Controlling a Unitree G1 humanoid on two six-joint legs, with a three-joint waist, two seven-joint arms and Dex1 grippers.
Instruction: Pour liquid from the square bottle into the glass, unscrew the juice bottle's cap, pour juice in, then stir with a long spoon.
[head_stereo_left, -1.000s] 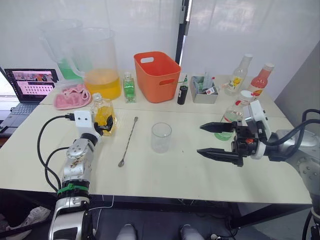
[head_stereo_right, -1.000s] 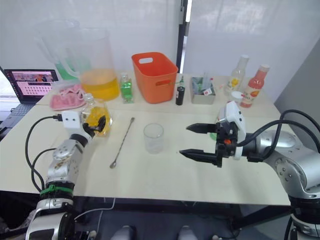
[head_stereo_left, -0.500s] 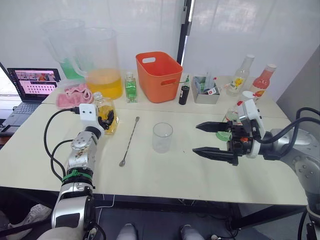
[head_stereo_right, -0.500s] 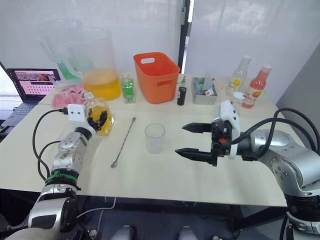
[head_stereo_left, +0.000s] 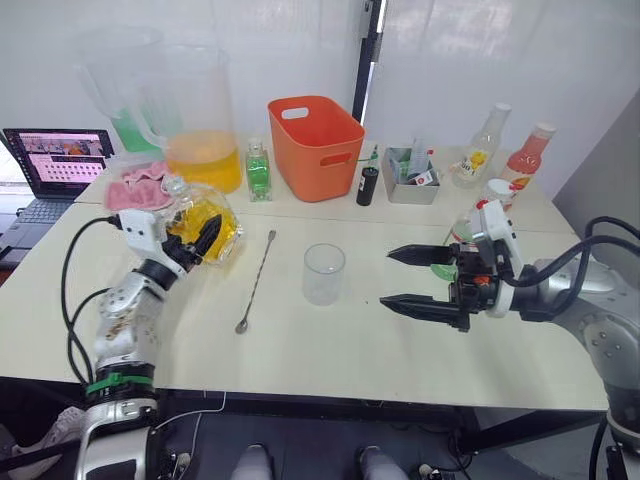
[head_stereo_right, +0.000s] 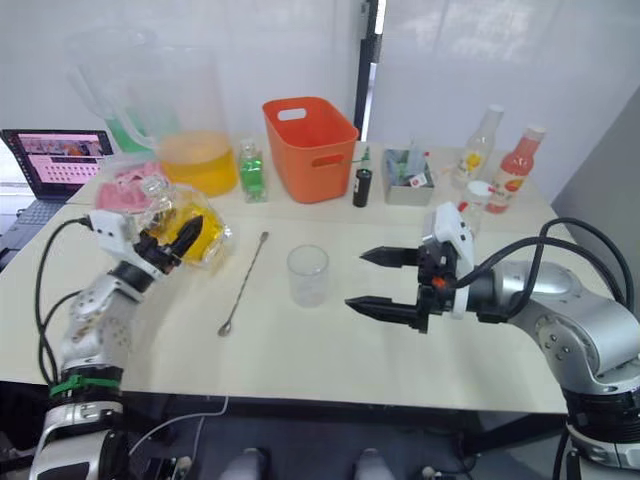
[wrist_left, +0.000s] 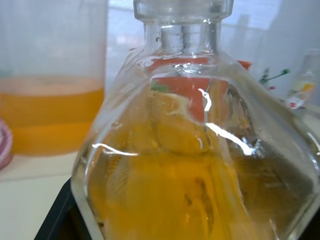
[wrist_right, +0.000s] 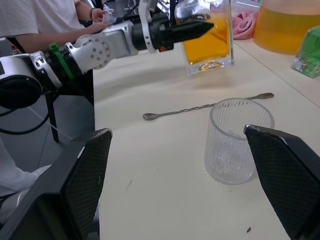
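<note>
- Currently the left gripper (head_stereo_left: 205, 236), at the left middle of the head views, is clamped on the square bottle (head_stereo_left: 202, 225), its black fingers pressed against the glass body.
- The square bottle is held off the table (head_stereo_left: 330, 340) and tilted, with its neck leaning toward the upper left of the frame; yellow-orange liquid fills its lower part.
- From the left wrist camera, the bottle's faceted body (wrist_left: 195, 170) sits close up with its short neck at the top.
- Right of the bottle, the long spoon (head_stereo_left: 257, 281) lies flat on the table, running diagonally with its bowl at the lower left end.
- The glass (head_stereo_left: 323, 273) stands upright near the centre of the frame, between the spoon and the right gripper, touching neither; from the right wrist camera it looks empty (wrist_right: 239, 140).
- The right gripper (head_stereo_left: 410, 277) hovers right of the glass with its two fingers spread wide apart, holding nothing.
- Behind that gripper's wrist the juice bottle (head_stereo_left: 466, 228) stands partly hidden; a white cap (head_stereo_left: 494, 187) shows just above, though whether it belongs to that bottle is hard to tell.
- Along the upper part of the frame stand an orange basket (head_stereo_left: 314, 146), a large pitcher of orange liquid (head_stereo_left: 194, 125), a small green-liquid bottle (head_stereo_left: 258, 173) and a laptop (head_stereo_left: 55, 160) at far left.
</note>
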